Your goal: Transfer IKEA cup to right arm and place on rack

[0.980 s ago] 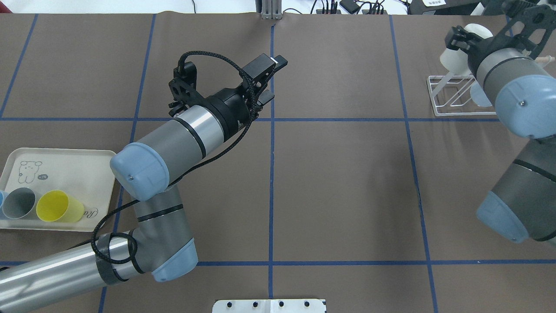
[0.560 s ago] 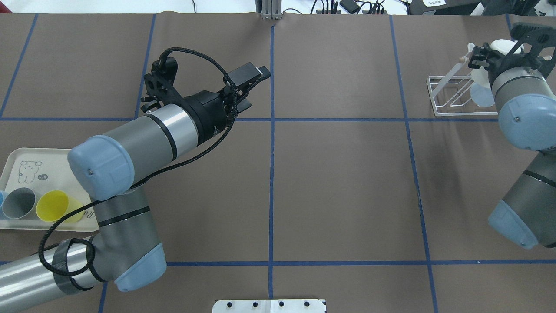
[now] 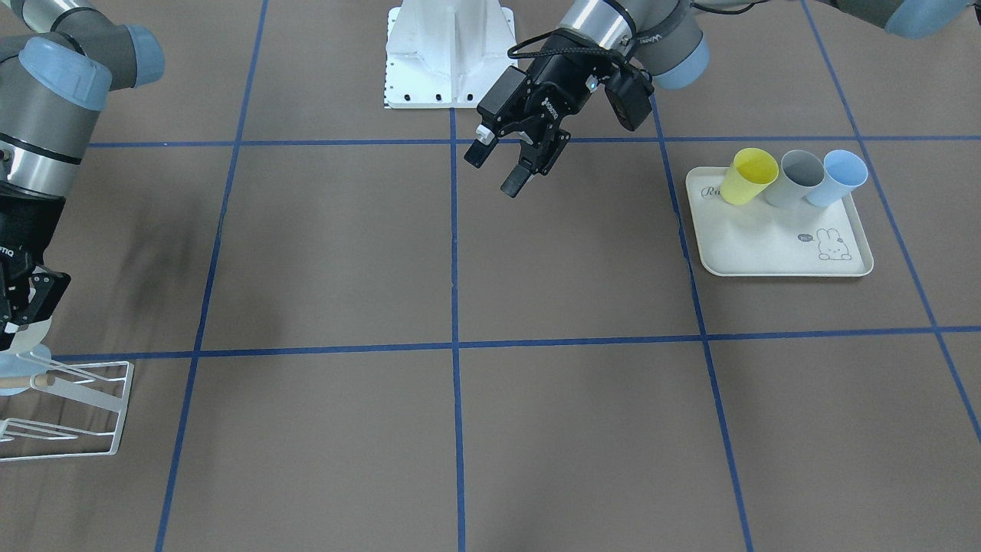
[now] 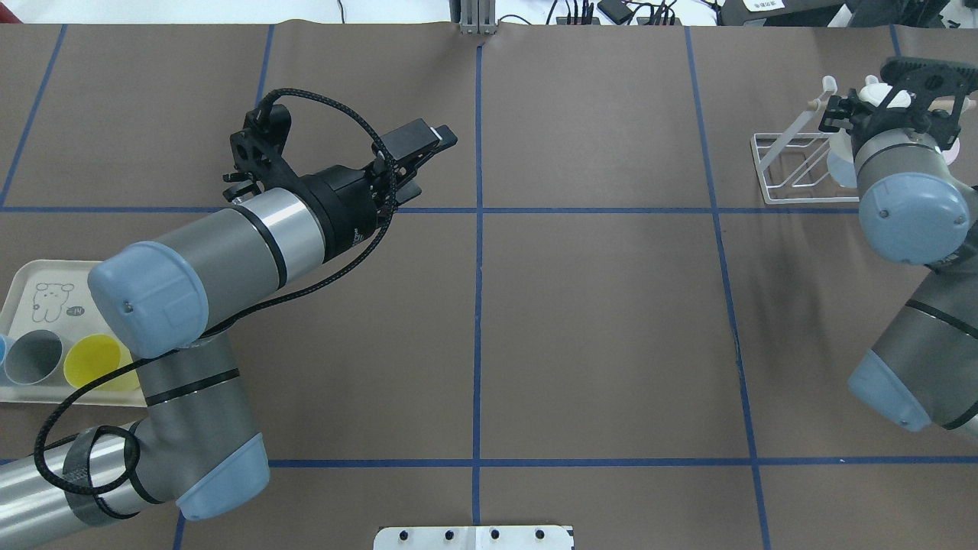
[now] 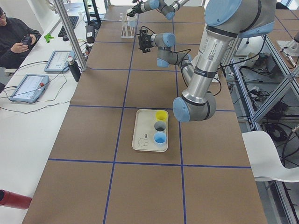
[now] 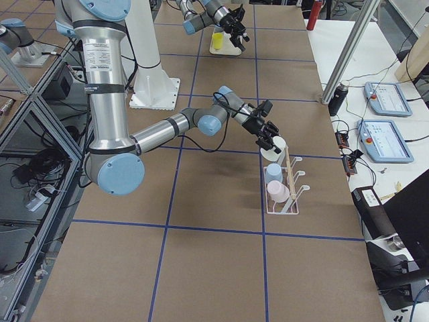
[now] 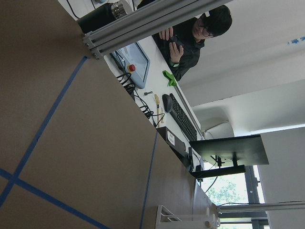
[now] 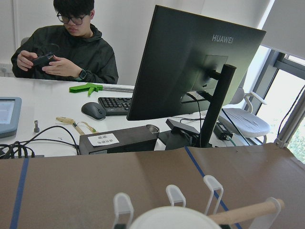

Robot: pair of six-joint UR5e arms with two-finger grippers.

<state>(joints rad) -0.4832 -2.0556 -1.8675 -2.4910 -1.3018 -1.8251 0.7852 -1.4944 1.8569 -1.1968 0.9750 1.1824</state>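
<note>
Exterior right view: the right gripper point(image 6: 270, 141) is closed on a white cup point(image 6: 278, 143), as far as this view shows, holding it tilted at the top end of the wooden bar point(image 6: 289, 172) on the rack point(image 6: 280, 212). In the right wrist view the rack's wooden bar runs behind the cup's rim at the bottom of the frame. None of the pictures show whether the cup is hung on a hook or only touching it.

A pale blue cup point(image 6: 273, 173) and a pink cup point(image 6: 278, 192) sit lower on the rack.

Near the middle of the table the left gripper point(image 3: 494, 172) hangs in the air, well apart from the rack, its fingers spread and nothing between them. On the robot's left a tray point(image 3: 766, 257) carries a yellow cup point(image 3: 749, 175), a grey cup point(image 3: 795, 176) and a blue cup point(image 3: 837, 177), all standing upright.

Judging by where things lie, the handover is done, since the cup is with the right arm point(image 6: 167, 127). The carry to the rack is done too. What is left is to seat the cup fully on a white hook of the rack, let go, and draw the right gripper clear without knocking the two cups below.
</note>
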